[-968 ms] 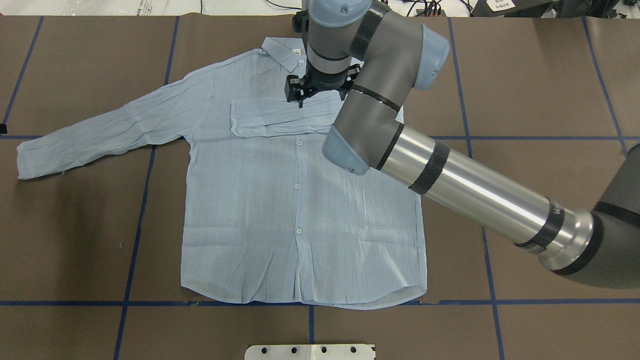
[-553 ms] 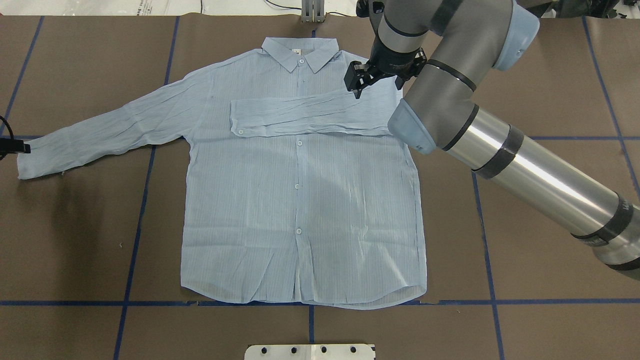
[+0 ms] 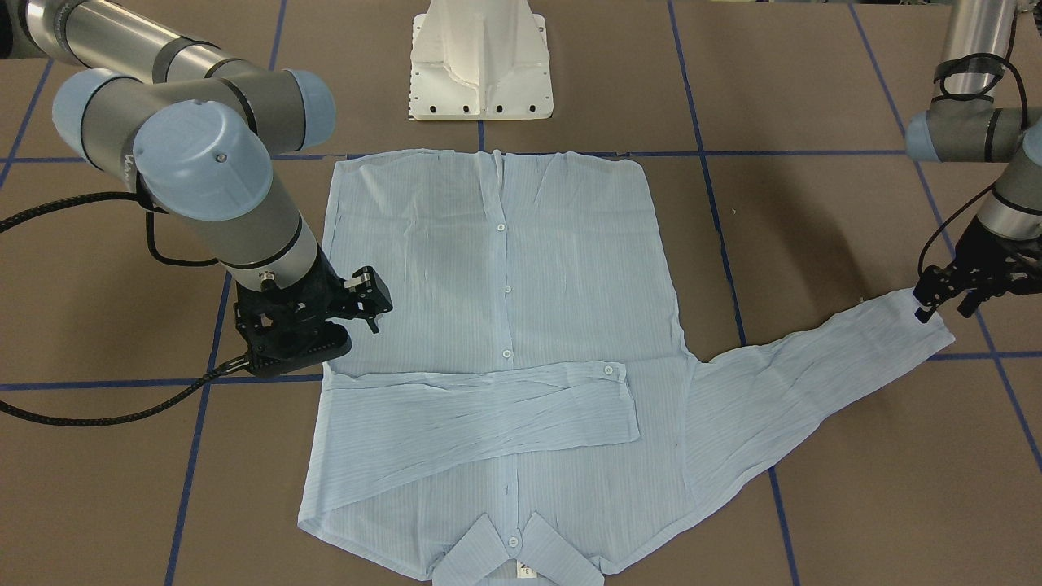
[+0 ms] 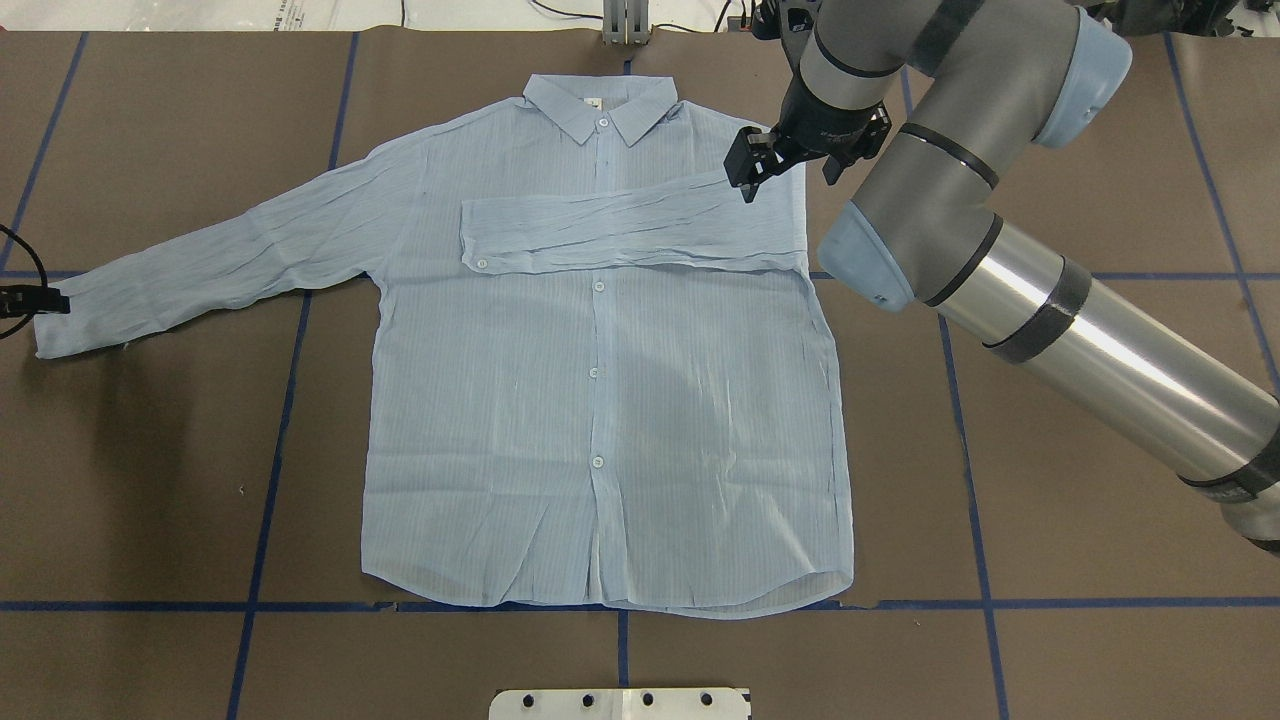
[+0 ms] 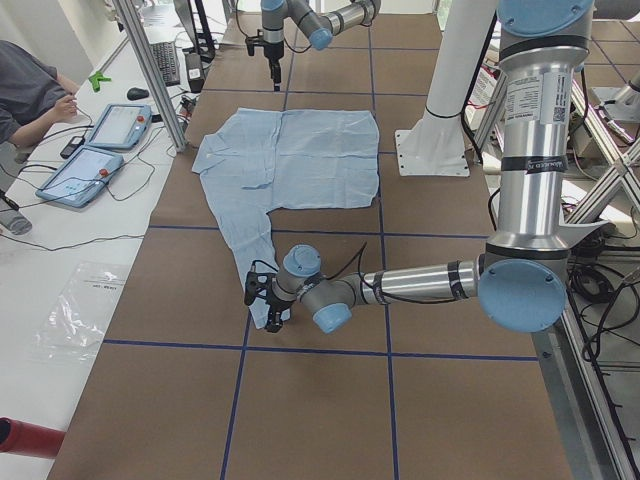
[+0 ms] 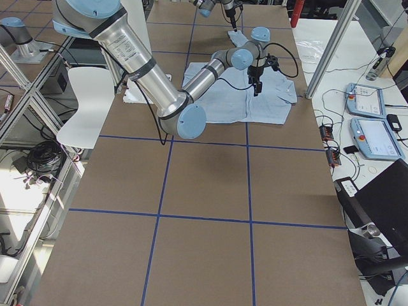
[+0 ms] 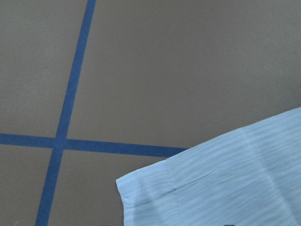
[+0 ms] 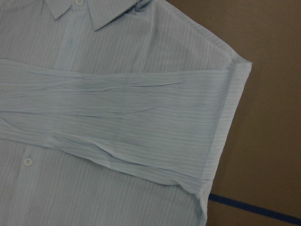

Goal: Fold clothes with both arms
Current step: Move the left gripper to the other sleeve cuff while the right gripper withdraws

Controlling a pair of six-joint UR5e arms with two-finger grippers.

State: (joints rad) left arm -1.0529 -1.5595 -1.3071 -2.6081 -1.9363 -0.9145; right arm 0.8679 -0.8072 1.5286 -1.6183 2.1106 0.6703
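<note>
Right: one shirt (image 4: pixel 600 430) lies flat, buttons up, on the table (image 4: pixel 1000 500), with one sleeve (image 4: pixel 620 230) folded across the chest. The other sleeve (image 4: pixel 200 270) is stretched out, its cuff (image 7: pixel 211 188) just beneath my left gripper (image 3: pixel 944 305), whose fingers look apart and empty. From there the sleeve's long axis runs straight away toward the shirt's body (left is plainly the nearer arm). My right gripper (image 4: pixel 788 185), also apart, hovers over the opposite shoulder.
</note>
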